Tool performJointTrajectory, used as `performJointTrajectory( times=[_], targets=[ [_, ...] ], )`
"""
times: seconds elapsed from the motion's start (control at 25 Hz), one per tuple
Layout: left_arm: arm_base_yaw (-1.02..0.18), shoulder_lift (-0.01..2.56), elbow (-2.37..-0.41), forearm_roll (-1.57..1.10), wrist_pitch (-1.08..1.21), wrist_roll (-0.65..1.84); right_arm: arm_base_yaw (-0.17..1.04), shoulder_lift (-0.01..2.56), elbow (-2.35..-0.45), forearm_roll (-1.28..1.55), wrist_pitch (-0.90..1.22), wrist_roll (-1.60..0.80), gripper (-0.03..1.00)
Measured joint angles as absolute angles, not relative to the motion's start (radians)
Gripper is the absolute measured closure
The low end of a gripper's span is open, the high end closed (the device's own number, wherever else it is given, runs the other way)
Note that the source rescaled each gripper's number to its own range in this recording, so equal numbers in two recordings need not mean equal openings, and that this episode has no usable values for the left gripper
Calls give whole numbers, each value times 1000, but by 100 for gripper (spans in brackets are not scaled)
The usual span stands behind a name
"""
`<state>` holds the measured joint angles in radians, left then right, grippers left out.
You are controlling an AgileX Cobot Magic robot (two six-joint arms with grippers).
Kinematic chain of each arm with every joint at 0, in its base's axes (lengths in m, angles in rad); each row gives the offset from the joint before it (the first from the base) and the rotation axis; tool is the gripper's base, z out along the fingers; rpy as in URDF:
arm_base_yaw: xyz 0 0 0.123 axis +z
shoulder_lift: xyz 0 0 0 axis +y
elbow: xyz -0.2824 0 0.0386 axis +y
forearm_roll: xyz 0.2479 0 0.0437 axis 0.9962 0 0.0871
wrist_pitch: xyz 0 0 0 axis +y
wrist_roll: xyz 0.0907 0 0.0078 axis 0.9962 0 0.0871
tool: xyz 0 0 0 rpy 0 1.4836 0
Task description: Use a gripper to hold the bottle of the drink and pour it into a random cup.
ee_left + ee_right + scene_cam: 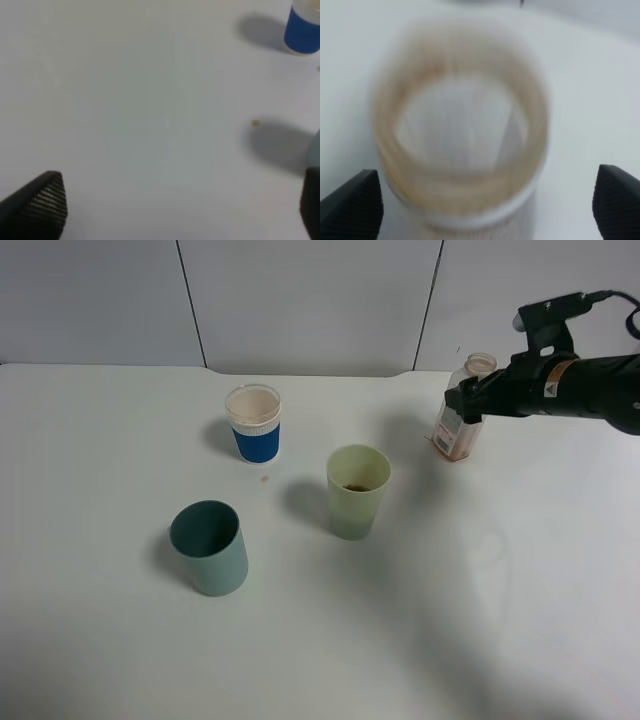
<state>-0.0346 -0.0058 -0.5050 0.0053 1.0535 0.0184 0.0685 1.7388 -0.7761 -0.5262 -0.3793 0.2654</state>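
The bottle of the drink [456, 435] stands upright on the white table at the back right, its mouth open. My right gripper [465, 402] is at its upper body. In the right wrist view the bottle [465, 75] is blurred and fills the picture, and the gripper [482, 202] is open, with a fingertip on each side and a gap to both. The pale yellow-green cup [357, 492] stands at the middle of the table with a little brown drink at its bottom. My left gripper [180, 205] is open and empty over bare table; it does not show in the exterior high view.
A darker teal tumbler [210, 548] stands front left; its edge shows in the left wrist view [315, 150]. A short blue-and-white paper cup [254, 423] stands behind it, also in the left wrist view [303, 30]. A small crumb [255, 122] lies between them.
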Motion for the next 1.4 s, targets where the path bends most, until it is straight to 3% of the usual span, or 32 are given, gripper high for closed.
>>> performJointTrajectory(
  times=[0.56,1.12,1.4],
  targets=[
    [-35,-6,-505,5,1053,18,56,1325,-775,-515,-180,260,22],
    [-35,-6,-505,5,1053,18,22,880,-775,-202,133,-20,22],
    [-35,-6,-505,5,1053,18,22,612,-775,-176,352,-61,22]
  ],
)
